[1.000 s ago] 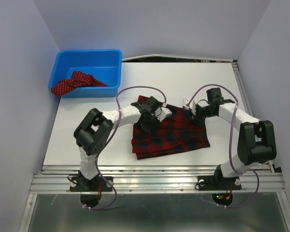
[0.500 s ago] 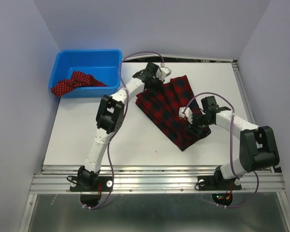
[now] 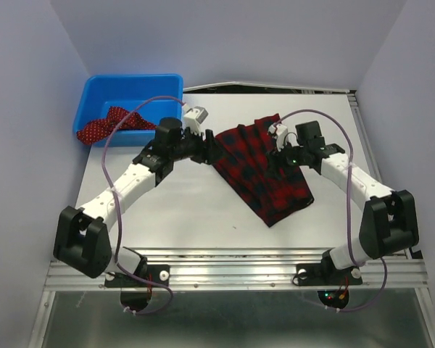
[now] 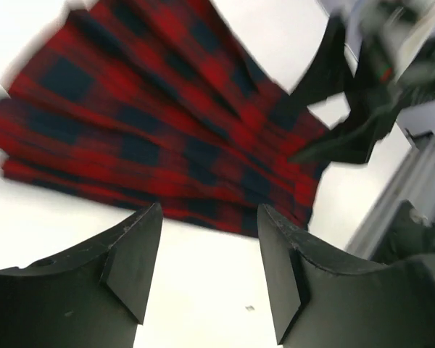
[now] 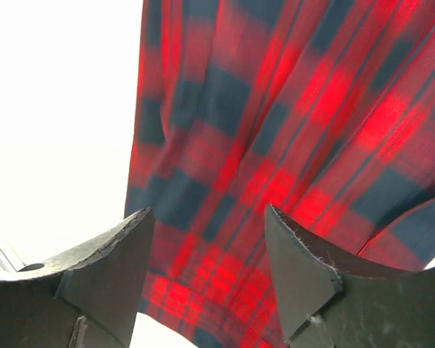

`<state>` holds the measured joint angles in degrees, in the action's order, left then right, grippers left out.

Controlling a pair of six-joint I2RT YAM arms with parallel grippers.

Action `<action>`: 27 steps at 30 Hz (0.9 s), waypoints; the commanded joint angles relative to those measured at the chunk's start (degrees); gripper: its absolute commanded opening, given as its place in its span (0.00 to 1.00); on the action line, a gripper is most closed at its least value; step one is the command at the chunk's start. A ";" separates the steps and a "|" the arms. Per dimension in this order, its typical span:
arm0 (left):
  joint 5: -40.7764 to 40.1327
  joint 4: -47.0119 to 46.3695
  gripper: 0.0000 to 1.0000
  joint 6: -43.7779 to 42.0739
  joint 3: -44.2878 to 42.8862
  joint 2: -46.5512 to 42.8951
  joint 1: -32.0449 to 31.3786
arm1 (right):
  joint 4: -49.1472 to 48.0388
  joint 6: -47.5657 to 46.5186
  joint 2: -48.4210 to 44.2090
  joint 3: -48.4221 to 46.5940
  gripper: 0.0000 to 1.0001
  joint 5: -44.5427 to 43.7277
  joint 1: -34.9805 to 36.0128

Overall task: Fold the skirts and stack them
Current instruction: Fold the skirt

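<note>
My left pincer (image 4: pixel 210 214) and right pincer (image 5: pixel 206 217) gape empty at the tartan skirt (image 3: pixel 264 167), askew just right of the tabletop's centre; the polka-dot skirt (image 3: pixel 105 127) lies in the far-left bin (image 3: pixel 130 81). Catching a single pleat layer would likely bunch the fold.

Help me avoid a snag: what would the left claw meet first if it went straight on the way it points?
Probably the plaid skirt, lying ahead of the open left claw; depth is unclear in the blurred wrist view.

A robotics lab cell. Plain pale walls (image 3: pixel 29 109) box in a white bench (image 3: pixel 181 210), with two arms (image 3: pixel 123 192) bolted to an aluminium rail (image 3: pixel 232 270)
</note>
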<state>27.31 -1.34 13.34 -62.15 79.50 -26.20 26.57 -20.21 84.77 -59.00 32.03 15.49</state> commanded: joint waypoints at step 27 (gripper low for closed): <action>1.69 -16.94 0.58 27.88 7.93 27.63 -6.50 | 4.63 9.75 8.91 -2.26 0.48 -17.88 15.98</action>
<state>29.69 -17.54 40.88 -51.90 105.23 -32.27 30.83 -11.11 93.27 -62.30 15.70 30.89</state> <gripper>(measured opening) 0.598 0.522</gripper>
